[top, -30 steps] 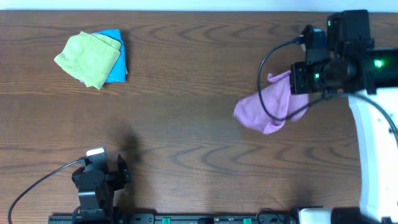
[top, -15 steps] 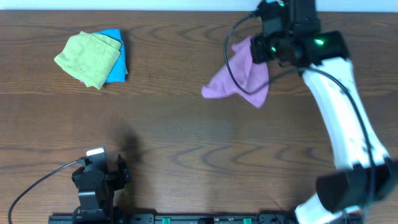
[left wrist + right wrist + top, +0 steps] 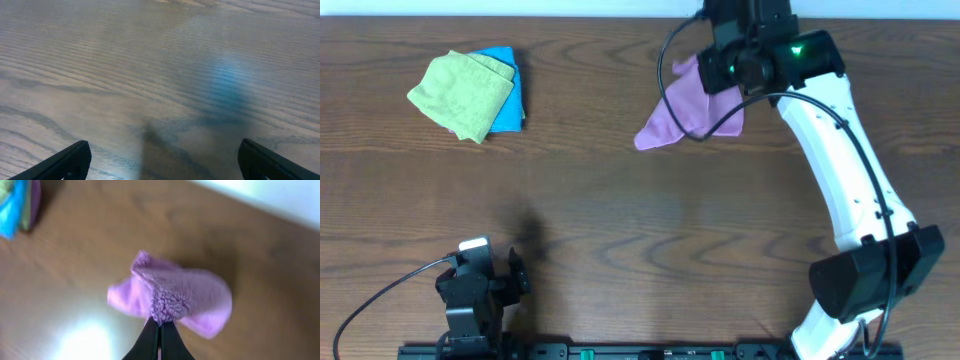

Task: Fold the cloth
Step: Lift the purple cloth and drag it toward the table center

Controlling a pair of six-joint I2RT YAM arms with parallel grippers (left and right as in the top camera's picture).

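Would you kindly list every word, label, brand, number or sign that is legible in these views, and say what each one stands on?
None can be read in any view.
The purple cloth, green cloth and blue cloth show no tag or print.
The right arm shows only a green light, no lettering.
The table shows bare wood grain; the right wrist view is too blurred for fine print.

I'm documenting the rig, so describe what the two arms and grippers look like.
The right arm has white links, black joints, a green light and a looping black cable. The left arm is black with a thin black cable. Both have black fingers.
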